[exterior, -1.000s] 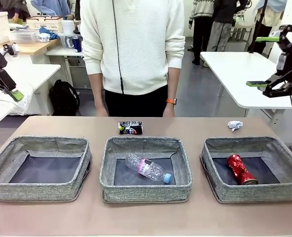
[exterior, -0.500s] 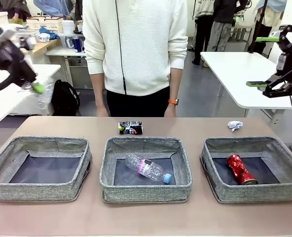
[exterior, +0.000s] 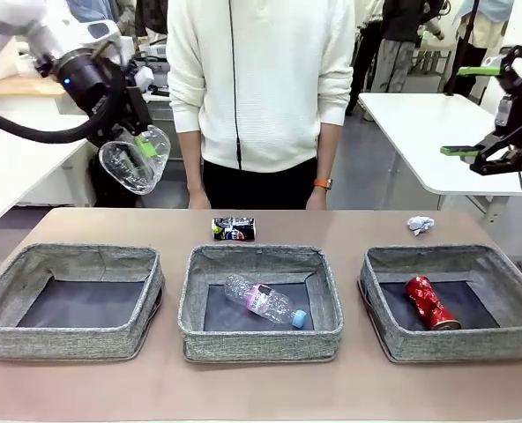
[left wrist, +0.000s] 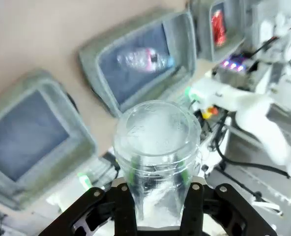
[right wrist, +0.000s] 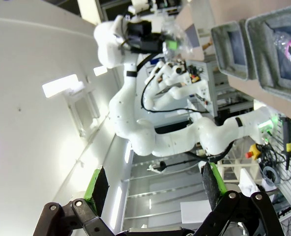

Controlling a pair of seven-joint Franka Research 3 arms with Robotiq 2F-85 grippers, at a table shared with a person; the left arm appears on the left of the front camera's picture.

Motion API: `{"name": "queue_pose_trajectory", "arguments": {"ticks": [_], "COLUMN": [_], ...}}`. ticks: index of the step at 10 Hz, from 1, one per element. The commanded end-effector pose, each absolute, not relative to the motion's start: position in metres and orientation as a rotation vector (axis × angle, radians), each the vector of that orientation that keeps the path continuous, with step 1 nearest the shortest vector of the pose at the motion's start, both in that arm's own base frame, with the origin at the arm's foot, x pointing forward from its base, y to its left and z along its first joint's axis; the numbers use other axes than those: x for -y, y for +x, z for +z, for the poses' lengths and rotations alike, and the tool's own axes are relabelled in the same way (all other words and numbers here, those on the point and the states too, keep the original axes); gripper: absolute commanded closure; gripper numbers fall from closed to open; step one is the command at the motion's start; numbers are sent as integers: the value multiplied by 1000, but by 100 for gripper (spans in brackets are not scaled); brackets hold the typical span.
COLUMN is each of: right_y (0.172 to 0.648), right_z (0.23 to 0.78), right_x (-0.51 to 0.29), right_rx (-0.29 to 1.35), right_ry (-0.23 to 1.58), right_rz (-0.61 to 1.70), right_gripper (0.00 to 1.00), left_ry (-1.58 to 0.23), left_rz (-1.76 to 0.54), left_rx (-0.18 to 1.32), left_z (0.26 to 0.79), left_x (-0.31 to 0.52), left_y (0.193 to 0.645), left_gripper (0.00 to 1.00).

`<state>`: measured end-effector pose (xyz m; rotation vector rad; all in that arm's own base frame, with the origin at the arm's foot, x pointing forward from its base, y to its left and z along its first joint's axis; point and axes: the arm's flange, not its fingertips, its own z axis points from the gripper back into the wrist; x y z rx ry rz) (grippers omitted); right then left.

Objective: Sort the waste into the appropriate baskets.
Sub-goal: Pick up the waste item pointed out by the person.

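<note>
Front view: the left claw (exterior: 140,145), raised at the far left, pinches the clear plastic cup (exterior: 130,163). The right claw (exterior: 468,109) is spread wide, high at the far right. The bottle (exterior: 265,300) lies in the middle basket (exterior: 261,339) and the red can (exterior: 432,302) in the right basket (exterior: 455,345). The dark can (exterior: 233,228) and the paper ball (exterior: 420,224) sit on the counter (exterior: 349,388) beyond them.

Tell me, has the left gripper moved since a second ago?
Yes. The left gripper, shut on the cup, has swung right from the picture's edge and now hangs above the left basket's far right corner.
</note>
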<state>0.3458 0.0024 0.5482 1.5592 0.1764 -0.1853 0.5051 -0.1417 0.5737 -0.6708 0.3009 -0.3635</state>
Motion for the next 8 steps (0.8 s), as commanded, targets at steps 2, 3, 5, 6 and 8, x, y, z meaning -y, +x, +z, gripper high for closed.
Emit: {"name": "queue_pose_trajectory", "arguments": {"ticks": [2,3,5,6,8], "right_y": [346,346,346,346,346], "right_z": [550,550,550,550,550], "right_x": [-2,-2,-2,-2,-2], "right_rx": [-170,-170,-170,-170,-170], "right_ry": [1563,1563,1563,1563,1563], "right_rz": [-175,-175,-175,-175,-175], "right_gripper": [0,0,0,0,0], "left_ry": [-443,-384,-296,-178,-361], "left_rz": [-341,-363,-533,-791,-455], "left_rx": [-357,-352,-416,-410,-387], "left_z": [610,614,608,597,612], "left_x": [211,239,284,281,281], "left_y": [478,468,435,424,434], "left_gripper": [66,66,66,66,66]}}
